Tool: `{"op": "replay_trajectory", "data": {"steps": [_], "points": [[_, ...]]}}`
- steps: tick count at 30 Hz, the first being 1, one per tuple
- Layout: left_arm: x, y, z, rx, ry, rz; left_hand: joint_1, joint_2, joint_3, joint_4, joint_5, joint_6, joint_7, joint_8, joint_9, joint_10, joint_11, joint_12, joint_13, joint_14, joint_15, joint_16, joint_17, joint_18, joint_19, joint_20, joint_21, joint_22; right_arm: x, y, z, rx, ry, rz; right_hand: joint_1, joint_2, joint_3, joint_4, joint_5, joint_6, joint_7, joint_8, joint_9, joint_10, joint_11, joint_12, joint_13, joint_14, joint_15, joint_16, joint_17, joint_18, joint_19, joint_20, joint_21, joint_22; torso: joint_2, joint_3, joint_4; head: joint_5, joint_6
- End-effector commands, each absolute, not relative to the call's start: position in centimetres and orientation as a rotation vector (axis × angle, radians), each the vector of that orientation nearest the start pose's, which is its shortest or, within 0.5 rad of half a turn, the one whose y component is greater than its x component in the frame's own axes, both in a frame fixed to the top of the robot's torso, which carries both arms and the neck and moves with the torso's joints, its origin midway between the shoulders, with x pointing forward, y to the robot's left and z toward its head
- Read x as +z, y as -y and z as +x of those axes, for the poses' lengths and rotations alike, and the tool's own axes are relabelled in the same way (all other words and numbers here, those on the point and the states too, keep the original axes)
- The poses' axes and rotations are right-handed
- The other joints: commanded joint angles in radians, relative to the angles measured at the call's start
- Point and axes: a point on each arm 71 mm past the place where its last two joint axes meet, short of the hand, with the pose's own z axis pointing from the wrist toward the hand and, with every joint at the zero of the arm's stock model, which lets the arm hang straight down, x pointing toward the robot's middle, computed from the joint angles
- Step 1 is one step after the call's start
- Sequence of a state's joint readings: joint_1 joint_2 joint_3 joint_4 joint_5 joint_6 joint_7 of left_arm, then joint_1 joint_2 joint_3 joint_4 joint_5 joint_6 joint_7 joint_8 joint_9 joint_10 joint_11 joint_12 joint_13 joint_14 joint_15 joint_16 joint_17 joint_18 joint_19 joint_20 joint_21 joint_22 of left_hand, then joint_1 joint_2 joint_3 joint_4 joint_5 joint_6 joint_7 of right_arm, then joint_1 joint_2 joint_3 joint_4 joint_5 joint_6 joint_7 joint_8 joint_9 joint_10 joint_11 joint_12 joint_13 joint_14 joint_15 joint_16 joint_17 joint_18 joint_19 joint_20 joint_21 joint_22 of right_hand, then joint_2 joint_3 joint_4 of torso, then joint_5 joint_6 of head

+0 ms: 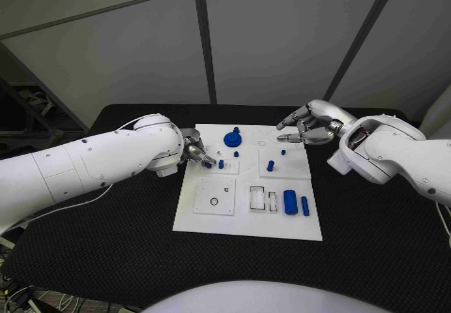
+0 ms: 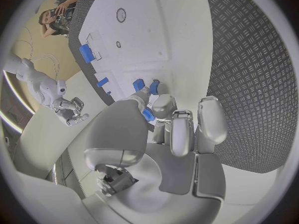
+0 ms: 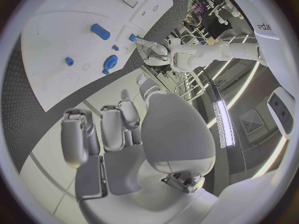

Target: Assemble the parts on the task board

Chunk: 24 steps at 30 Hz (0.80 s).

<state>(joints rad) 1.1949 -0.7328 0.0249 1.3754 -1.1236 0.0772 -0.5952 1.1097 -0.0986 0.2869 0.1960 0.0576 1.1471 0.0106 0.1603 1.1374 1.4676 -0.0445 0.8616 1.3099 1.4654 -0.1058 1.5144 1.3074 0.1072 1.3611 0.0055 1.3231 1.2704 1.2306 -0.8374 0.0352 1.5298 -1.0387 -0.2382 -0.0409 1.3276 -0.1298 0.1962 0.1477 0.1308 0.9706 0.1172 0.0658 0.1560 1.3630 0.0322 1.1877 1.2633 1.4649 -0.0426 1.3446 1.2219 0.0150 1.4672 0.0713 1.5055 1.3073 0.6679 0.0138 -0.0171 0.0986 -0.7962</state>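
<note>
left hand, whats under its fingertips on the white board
Under the silver left hand the white task board shows a small blue piece between the fingertips, two more blue pegs just beyond. Whatever sits directly beneath the palm is covered.

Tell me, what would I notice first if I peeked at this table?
Probably the white task board in the middle of the black table, dotted with small blue parts, like the round blue gear-like part near its far edge. Then the two silver hands: the left hand is at the board's left edge, its fingertips on a small blue part. The right hand hovers over the far right corner.
</note>
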Motion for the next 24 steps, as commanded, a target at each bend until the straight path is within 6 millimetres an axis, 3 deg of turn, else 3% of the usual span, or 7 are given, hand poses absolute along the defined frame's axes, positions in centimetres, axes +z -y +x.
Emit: {"op": "replay_trajectory", "data": {"steps": [1,24], "points": [[-21.42,-21.22,51.17,-0.294,-2.239,-0.295,0.007,-0.001,-0.001,0.007,-0.003,0.009,0.000,0.005,0.001,0.067,-0.006,0.006,0.082,0.088,-0.006,0.005,0.189,-0.027,0.005,-0.002,0.002,0.002,-14.64,19.35,49.75,0.947,-1.727,0.174,-0.005,0.006,0.000,0.008,0.004,0.003,0.000,0.000,0.001,-0.004,0.000,-0.003,-0.001,0.027,-0.001,-0.004,-0.001,0.008,0.049,-0.003,-0.007,0.179,0.000,0.0002,0.0000,0.000,-0.001],[-21.35,-20.94,51.05,-0.300,-2.244,-0.285,0.009,-0.006,-0.006,0.017,-0.003,0.009,0.000,0.005,0.003,0.067,-0.006,0.005,0.082,0.088,-0.006,0.006,0.190,-0.027,0.004,-0.002,0.002,0.002,-14.66,19.32,49.79,0.947,-1.728,0.173,-0.005,0.006,0.000,0.008,0.004,0.003,0.000,0.000,0.001,-0.004,0.000,-0.003,-0.001,0.027,-0.001,-0.004,-0.001,0.008,0.049,-0.003,-0.007,0.179,0.000,0.0004,-0.0002,0.000,-0.002]]}}
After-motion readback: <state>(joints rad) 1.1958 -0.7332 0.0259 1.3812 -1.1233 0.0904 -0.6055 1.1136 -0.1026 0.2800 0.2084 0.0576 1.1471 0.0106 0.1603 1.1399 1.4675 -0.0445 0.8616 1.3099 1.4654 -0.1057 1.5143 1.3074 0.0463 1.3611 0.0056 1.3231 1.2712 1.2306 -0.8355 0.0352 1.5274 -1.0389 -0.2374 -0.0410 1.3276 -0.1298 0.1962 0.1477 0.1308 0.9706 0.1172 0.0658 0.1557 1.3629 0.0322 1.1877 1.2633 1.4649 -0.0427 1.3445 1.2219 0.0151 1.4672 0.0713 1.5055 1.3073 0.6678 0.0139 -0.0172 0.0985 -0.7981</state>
